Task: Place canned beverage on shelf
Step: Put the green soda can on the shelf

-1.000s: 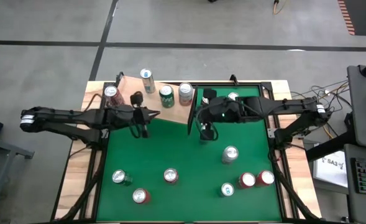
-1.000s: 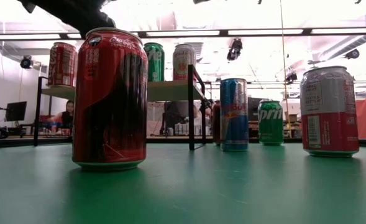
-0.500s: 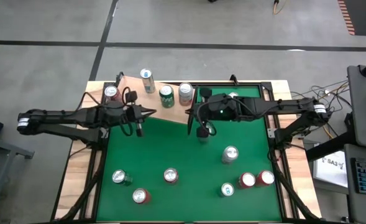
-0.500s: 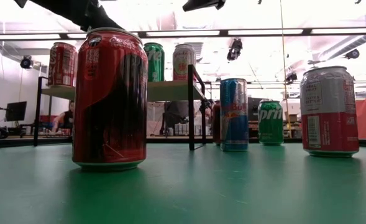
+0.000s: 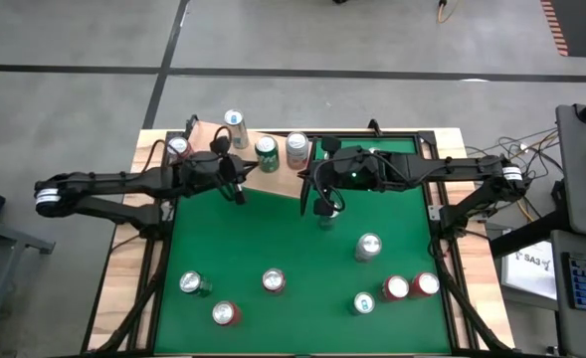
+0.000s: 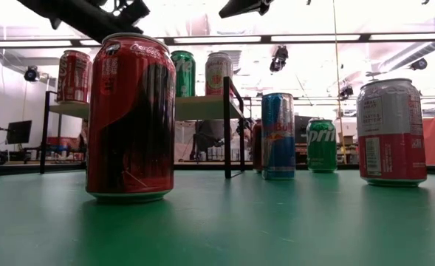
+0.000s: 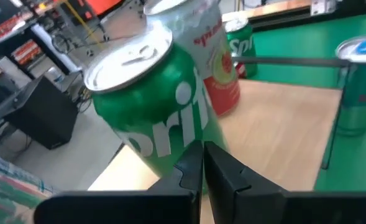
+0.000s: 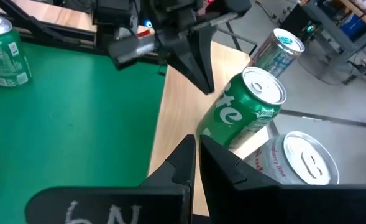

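The shelf (image 5: 213,159) is a pale wood board at the table's far left, with a dark upright end panel (image 5: 306,177). On it stand a red can (image 5: 178,149), a slim can (image 5: 235,127), a green can (image 5: 266,154) and a white-and-red can (image 5: 296,147). My left gripper (image 5: 241,189) is shut above the shelf's near edge. It points at the green can (image 7: 151,106), with its tips just short of the can. My right gripper (image 5: 310,189) is shut too. It hangs above the end panel and points toward the green can (image 8: 245,112).
Several loose cans stand on the green table near its front edge, among them a red one (image 5: 225,313) and a silver-topped one (image 5: 369,246). A blue can (image 7: 356,87) and a green can (image 5: 372,154) stand beyond the end panel, under my right arm.
My left gripper has swung toward the table's far edge and the right, over the shelf's near edge, up to the green can, and has stayed shut. My right gripper has sunk a little and now shows at the top of the low view.
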### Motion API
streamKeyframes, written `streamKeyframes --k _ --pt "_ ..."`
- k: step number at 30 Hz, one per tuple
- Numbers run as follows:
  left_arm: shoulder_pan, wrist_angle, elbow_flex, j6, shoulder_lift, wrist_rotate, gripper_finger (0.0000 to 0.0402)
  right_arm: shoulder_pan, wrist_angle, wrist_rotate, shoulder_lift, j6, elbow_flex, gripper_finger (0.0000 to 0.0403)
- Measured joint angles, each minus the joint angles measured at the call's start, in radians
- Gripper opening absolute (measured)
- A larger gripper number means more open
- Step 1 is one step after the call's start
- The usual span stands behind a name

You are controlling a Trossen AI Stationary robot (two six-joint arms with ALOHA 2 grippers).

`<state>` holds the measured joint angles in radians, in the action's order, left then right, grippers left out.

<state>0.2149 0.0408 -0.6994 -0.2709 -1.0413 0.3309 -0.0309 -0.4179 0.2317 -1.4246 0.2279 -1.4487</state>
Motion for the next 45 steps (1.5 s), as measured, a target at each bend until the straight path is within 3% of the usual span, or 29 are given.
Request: streamKeyframes --k 45 --pt "0.038 -0.241 -0.004 0.037 -0.144 0.003 0.0000 -0.001 -0.040 0.002 -0.001 -0.064 0.002 0.0013"
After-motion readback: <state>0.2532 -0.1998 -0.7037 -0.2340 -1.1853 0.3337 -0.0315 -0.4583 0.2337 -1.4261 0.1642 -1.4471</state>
